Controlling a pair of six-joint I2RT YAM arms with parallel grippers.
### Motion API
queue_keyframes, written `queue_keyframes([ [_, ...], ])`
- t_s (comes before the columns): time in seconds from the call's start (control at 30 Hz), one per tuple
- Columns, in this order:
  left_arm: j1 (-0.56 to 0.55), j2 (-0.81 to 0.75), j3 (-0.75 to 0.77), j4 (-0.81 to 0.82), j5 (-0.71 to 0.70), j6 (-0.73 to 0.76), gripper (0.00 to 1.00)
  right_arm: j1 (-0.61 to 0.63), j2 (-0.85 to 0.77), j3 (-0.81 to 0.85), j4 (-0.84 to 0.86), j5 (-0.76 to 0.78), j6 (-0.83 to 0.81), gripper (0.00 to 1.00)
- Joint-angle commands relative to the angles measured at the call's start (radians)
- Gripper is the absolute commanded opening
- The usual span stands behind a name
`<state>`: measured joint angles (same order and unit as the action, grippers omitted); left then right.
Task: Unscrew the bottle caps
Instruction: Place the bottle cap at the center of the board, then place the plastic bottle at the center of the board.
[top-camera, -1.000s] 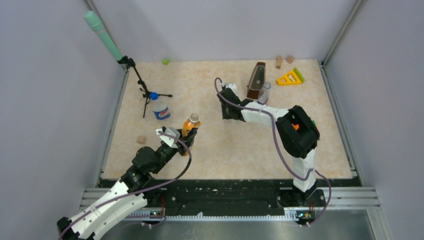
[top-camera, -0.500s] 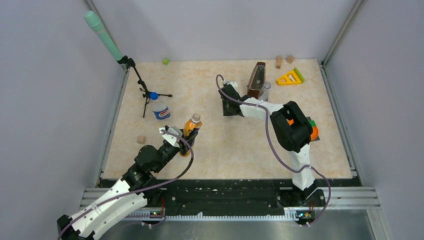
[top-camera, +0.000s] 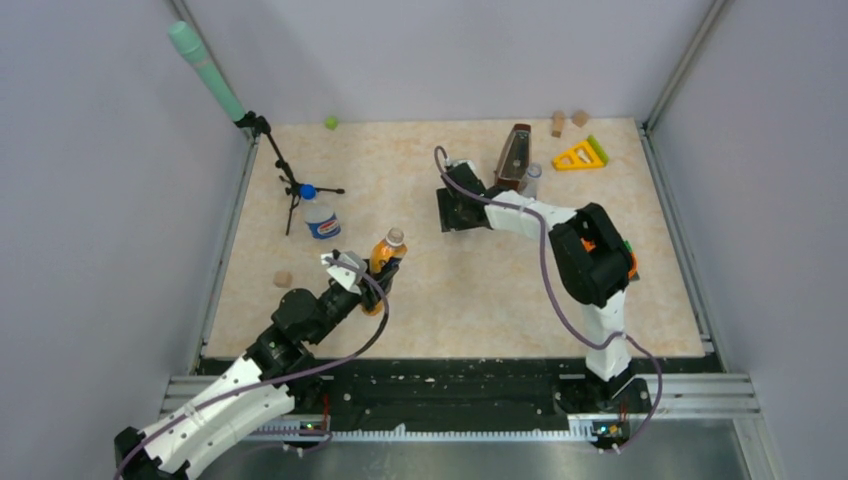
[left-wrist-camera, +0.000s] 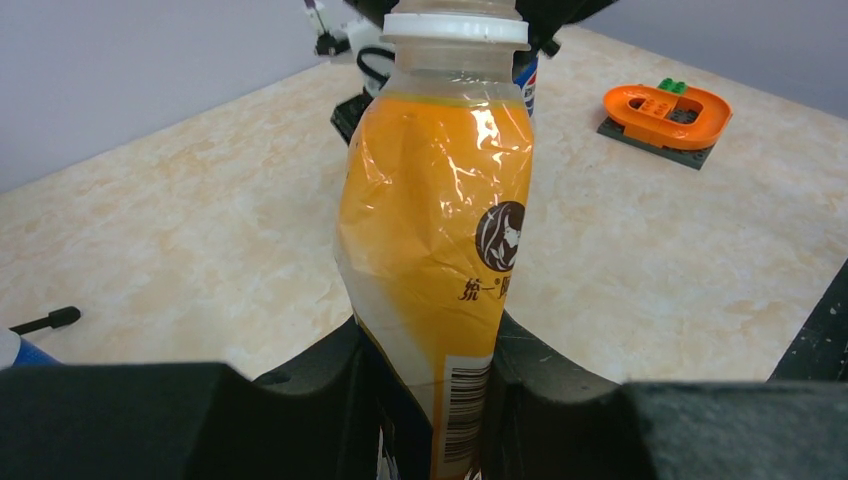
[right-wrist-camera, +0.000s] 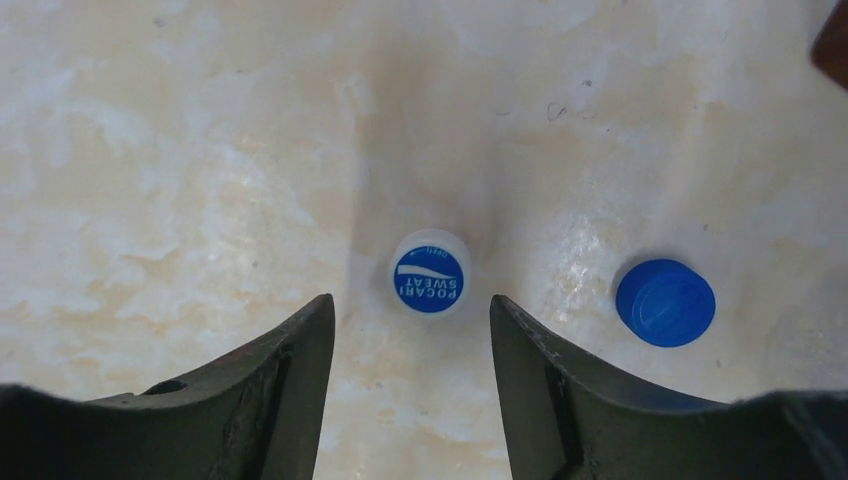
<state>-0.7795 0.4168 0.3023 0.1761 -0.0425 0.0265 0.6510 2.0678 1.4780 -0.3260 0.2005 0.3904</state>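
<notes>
My right gripper (right-wrist-camera: 412, 310) hangs open just over the table, nothing between its fingers. A white-blue bottle cap (right-wrist-camera: 429, 273) lies flat on the table just ahead of the fingertips. A loose dark blue cap (right-wrist-camera: 665, 302) lies to its right. From above, the right gripper (top-camera: 452, 210) sits mid-table at the back. My left gripper (left-wrist-camera: 430, 350) is shut on the lower body of an upright orange bottle (left-wrist-camera: 440, 230), also seen from above (top-camera: 383, 255); its very top is cut off in the wrist view. A clear bottle (top-camera: 321, 220) on the left carries a blue cap (top-camera: 308, 191).
A tripod (top-camera: 290, 185) with a mint-green pole stands at the far left. A brown upright object (top-camera: 513, 157), a small clear bottle (top-camera: 530, 180), a yellow triangle (top-camera: 580, 155) and wooden blocks (top-camera: 557, 124) sit at the back right. An orange toy piece (left-wrist-camera: 665, 112) lies near the right arm.
The right arm has swung, shifting its gripper slightly left and back, and its jaws now stand open. The left arm and orange bottle have stayed put.
</notes>
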Motion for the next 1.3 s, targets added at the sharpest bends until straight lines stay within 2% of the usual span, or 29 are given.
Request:
queue_keyframes([
  [0.0,0.005,0.022,0.012,0.034,-0.003,-0.022,0.0,-0.001,-0.221,0.019,-0.014,-0.079,-0.056,0.57],
  [0.13,0.005,0.025,-0.01,0.066,0.015,-0.022,0.0,0.019,-0.458,-0.177,0.113,-0.252,-0.048,0.57],
  [0.23,0.005,0.023,-0.028,0.099,0.036,-0.023,0.0,0.048,-0.696,-0.399,0.267,-0.253,0.07,0.56],
  [0.37,0.006,0.049,-0.024,0.122,0.103,-0.012,0.0,0.105,-0.964,-0.787,0.663,-0.35,0.23,0.56],
  [0.43,0.005,0.081,-0.009,0.111,0.135,0.002,0.0,0.121,-1.039,-0.874,0.795,-0.399,0.29,0.56],
  [0.53,0.005,0.132,0.014,0.099,0.193,0.006,0.0,0.137,-1.073,-0.849,0.746,-0.465,0.272,0.56],
  [0.63,0.005,0.174,0.019,0.142,0.244,0.0,0.0,0.153,-1.096,-0.825,0.684,-0.464,0.261,0.57],
  [0.73,0.006,0.221,0.051,0.136,0.244,-0.007,0.0,0.153,-1.159,-0.893,0.834,-0.511,0.292,0.6],
  [0.8,0.006,0.241,0.067,0.126,0.267,-0.005,0.0,0.153,-1.181,-0.9,0.814,-0.493,0.298,0.62],
  [0.93,0.005,0.275,0.075,0.145,0.326,-0.001,0.0,0.153,-1.153,-0.85,0.703,-0.497,0.259,0.62],
  [1.27,0.005,0.35,0.104,0.154,0.416,-0.001,0.0,0.154,-1.082,-0.831,0.742,-0.569,0.26,0.61],
])
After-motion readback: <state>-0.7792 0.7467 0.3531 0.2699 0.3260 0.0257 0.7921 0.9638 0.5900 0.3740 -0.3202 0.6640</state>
